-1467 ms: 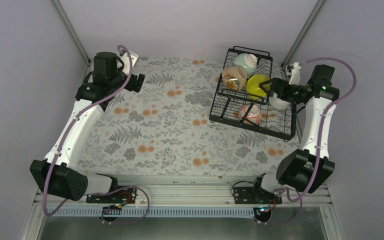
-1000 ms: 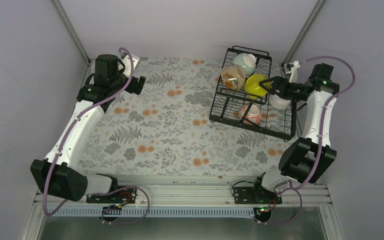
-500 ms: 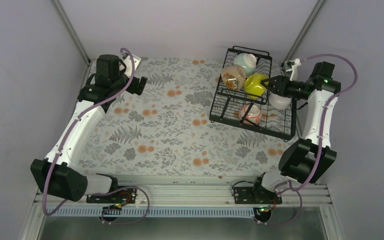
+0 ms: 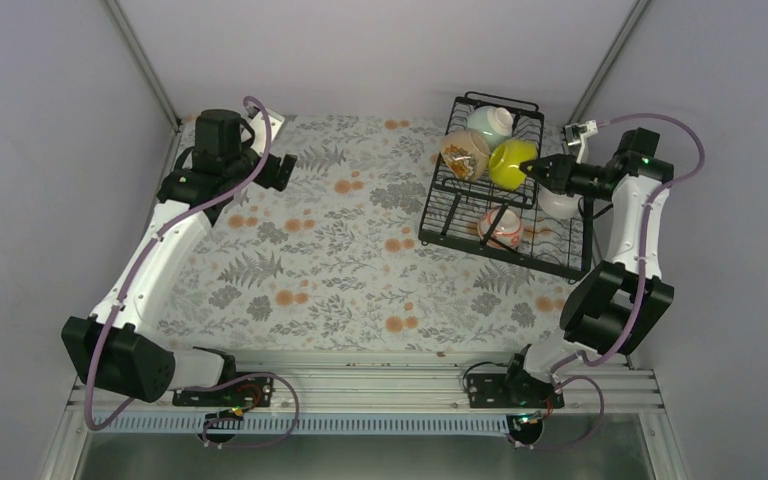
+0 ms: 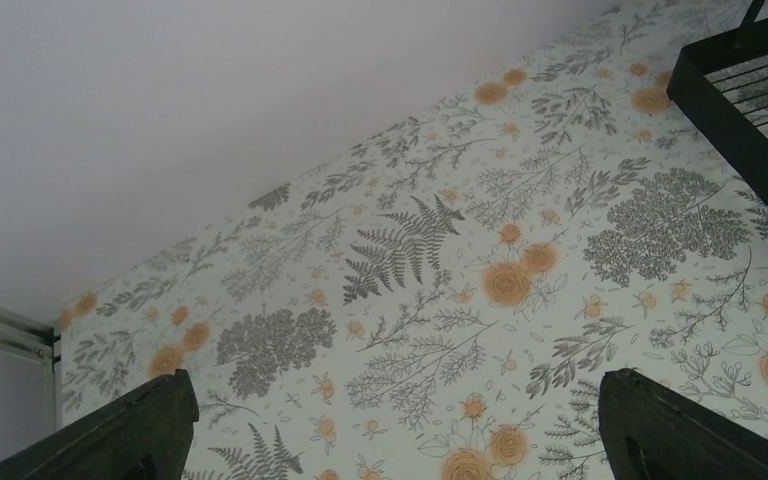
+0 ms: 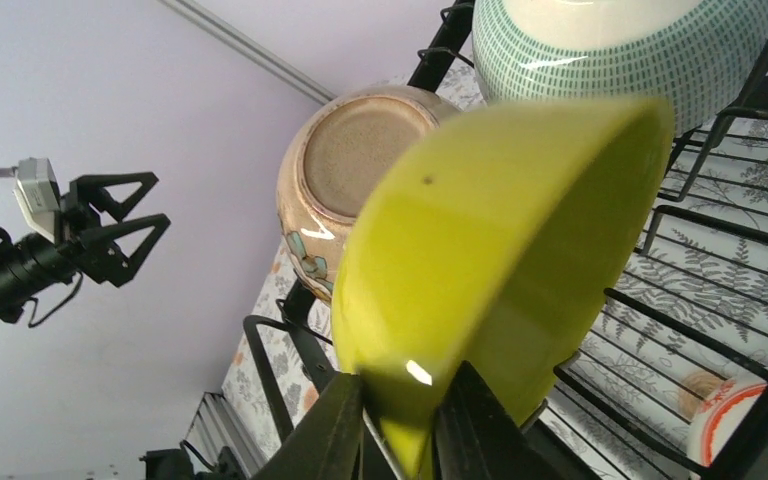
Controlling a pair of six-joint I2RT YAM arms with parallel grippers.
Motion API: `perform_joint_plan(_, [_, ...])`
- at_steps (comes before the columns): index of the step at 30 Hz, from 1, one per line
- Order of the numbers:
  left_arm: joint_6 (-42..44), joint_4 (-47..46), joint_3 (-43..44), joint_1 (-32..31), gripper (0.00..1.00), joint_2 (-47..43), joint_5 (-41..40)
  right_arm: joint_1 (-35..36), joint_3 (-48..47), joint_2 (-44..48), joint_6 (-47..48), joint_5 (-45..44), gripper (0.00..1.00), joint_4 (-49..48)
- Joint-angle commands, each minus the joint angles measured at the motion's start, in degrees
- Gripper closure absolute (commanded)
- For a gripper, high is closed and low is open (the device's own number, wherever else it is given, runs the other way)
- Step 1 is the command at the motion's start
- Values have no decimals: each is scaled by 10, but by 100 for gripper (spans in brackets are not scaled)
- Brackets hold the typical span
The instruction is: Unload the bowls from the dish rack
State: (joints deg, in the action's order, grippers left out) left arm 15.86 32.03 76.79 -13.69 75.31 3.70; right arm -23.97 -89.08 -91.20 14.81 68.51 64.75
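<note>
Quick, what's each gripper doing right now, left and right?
Left gripper: open, holding nothing.
Right gripper: closed on the rim of the lime-yellow bowl.

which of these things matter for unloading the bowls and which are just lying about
Job: dish rack; lime-yellow bowl, pinched at its rim by the right gripper; mint-green bowl; tan speckled bowl; white bowl; red-patterned bowl.
Not part of it: floral tablecloth; left gripper, open, away from the rack.
</note>
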Motion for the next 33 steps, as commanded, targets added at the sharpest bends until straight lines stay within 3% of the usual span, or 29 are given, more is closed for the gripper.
perform_joint_plan(1, [-2, 1, -1, -4, 0, 2, 8, -4, 8, -3, 11, 25, 85, -11])
perform_joint_plan(10, [4, 5, 3, -12, 0, 3, 18, -4, -30, 8, 34, 58, 96, 19])
perform_joint_plan(21, [19, -7, 4, -25, 0, 1, 15, -4, -69, 39, 7, 67, 96, -12])
perform_joint_plan(25, [34, -5, 18, -32, 0, -4, 53, -4, -96, 39, 7, 87, 96, -2])
perform_joint_plan(33, [57, -5, 59, -86, 0, 18, 28, 10, -135, 44, 22, 83, 97, 16])
